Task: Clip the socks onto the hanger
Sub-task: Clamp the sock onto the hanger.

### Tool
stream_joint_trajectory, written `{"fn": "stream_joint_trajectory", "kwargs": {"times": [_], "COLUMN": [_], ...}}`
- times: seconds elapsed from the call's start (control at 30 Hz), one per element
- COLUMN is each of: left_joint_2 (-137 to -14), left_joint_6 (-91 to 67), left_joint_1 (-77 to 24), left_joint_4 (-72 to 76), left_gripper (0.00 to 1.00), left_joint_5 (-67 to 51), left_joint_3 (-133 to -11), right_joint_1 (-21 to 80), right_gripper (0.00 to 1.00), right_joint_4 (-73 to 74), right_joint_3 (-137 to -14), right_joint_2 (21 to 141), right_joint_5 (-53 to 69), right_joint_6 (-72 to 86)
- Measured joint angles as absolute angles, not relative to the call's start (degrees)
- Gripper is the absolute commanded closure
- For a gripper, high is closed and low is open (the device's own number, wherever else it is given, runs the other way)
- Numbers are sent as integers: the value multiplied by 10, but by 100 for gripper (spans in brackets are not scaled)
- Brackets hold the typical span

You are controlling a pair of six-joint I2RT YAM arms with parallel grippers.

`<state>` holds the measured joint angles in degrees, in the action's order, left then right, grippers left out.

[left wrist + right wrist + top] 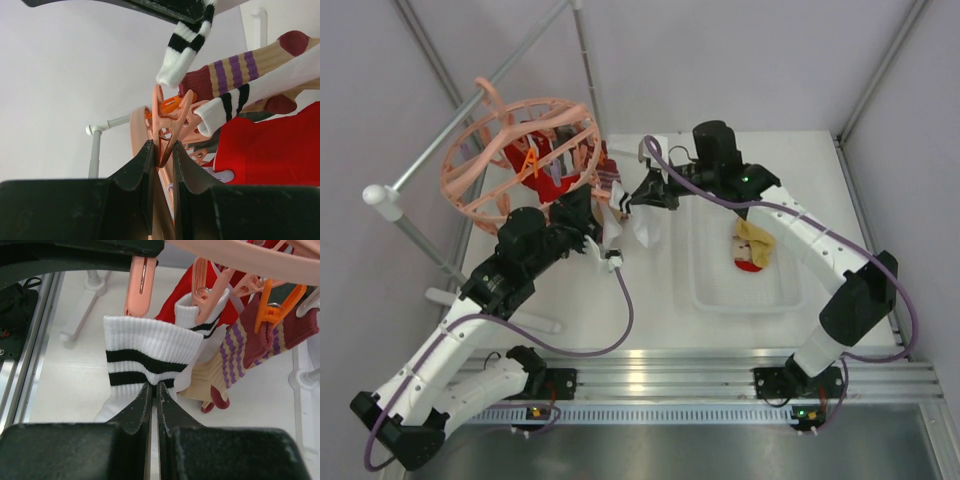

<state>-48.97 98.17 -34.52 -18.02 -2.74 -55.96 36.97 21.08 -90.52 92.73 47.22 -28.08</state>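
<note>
The peach-pink hanger (480,165) hangs from the rail at the back left. My left gripper (162,152) is shut on one of its peach clips (167,127), squeezing the clip's handles. My right gripper (154,386) is shut on a white sock with black stripes (145,352) and holds its cuff just below a peach clip (140,287). Several socks hang clipped on the hanger, among them a second white striped sock (197,315), a red sock (275,145) and a patterned red-and-beige sock (250,345). A mustard yellow sock (756,238) and a red sock (750,264) lie in the tray.
A clear plastic tray (705,290) sits on the white table under my right arm. The grey metal rail (470,110) runs diagonally at the back left, with its white foot (535,322) on the table. Grey walls close in on both sides.
</note>
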Motion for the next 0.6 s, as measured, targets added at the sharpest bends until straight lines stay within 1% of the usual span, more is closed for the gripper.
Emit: {"fn": "stream_joint_trajectory", "kwargs": {"times": [0.6], "left_joint_2": [-487], "left_joint_6": [1007], "left_joint_1": [-345], "left_joint_4": [-181], "left_gripper": [100], "left_joint_5": [-37], "left_joint_3": [-557], "right_joint_1": [379], "right_gripper": [100], "right_joint_4": [251], "right_joint_3": [-954], "right_joint_2": [969], "right_joint_5": [464], "right_joint_6": [-291]}}
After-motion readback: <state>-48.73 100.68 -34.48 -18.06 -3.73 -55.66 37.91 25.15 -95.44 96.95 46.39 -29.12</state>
